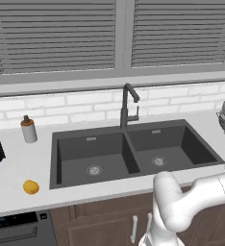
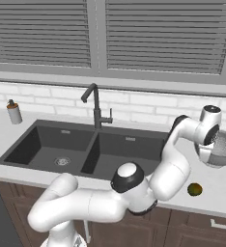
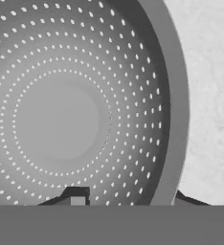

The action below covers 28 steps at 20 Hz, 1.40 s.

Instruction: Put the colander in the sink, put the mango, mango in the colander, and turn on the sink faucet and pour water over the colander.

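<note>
Sink: the dark grey double-basin sink [image 2: 86,149] lay mid-frame.
Colander: the silvery perforated metal colander [image 3: 61,119] sat at right edge.
Gripper: the gripper [image 3: 126,198] straddled its rim, spread apart.
Advice: clamp squarely before lifting.

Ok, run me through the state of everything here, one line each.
colander: upright on the counter right of the sink, empty
tool: open, one finger inside the colander rim, one outside
sink: both basins empty
sink faucet: off, no water
yellow mango: on the counter, left of the sink
greenish mango: on the counter, near the colander
</note>
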Motion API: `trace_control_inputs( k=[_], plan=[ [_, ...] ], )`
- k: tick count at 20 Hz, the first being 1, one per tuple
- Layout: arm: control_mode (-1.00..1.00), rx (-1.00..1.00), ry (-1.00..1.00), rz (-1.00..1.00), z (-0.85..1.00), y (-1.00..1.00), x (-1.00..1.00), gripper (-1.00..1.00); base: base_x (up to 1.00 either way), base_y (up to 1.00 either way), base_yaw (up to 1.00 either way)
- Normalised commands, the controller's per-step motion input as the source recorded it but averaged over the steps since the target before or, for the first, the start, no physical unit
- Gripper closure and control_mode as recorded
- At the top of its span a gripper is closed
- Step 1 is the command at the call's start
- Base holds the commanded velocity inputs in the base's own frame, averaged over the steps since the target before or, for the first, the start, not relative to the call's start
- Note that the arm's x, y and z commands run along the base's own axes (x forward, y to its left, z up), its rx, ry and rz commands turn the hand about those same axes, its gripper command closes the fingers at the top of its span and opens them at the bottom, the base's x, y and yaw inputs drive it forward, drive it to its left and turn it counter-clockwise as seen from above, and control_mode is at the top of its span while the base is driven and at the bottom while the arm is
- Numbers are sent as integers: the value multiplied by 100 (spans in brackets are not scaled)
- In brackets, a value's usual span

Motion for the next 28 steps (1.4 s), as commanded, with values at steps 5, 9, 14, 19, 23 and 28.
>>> trace_control_inputs(
  k=[5, 9, 14, 19, 23, 28],
  plan=[
    [-100, 0, 0, 0, -28, 23, 0, 100, 0, 0, 0],
    [-100, 0, -9, 0, -9, 17, -4, 100, 0, 0, 0],
    [-100, 0, -37, 0, 13, 32, -37, 100, 0, 0, 0],
    [-100, -1, -42, 0, 54, 73, -64, 100, 0, 0, 0],
    [-100, -6, -20, -7, 76, 100, -42, 100, 0, 0, 0],
    [-100, -5, 9, -1, 93, 100, -8, 100, 0, 0, 0]
  ],
)
